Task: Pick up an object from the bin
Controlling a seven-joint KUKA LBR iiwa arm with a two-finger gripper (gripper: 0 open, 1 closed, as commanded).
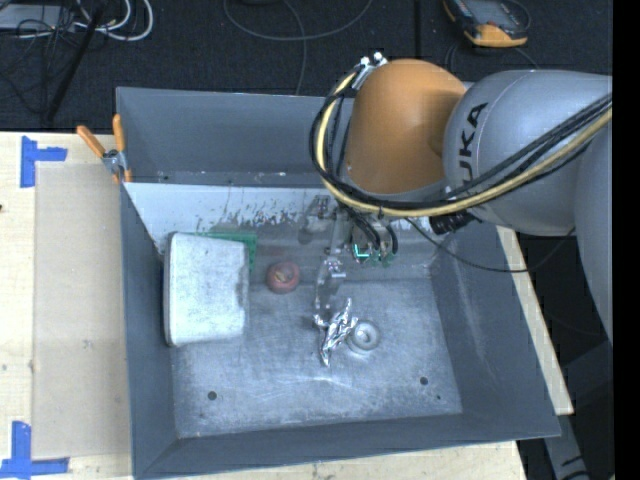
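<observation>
My gripper (328, 286) hangs below the arm's wrist over the middle of the bin, slightly towards the back. Its lower end comes down right above a shiny, crumpled silver piece (333, 334) lying on the bin floor; whether they touch I cannot tell. A small round silver cap (363, 337) rests against the right side of that piece. A brown round thing (282, 277) lies just left of the gripper.
A big white block (206, 287) takes up the left side of the bin, with a green flat thing (238, 238) tucked behind its back edge. The arm's orange cover and cables overhang the back right of the bin.
</observation>
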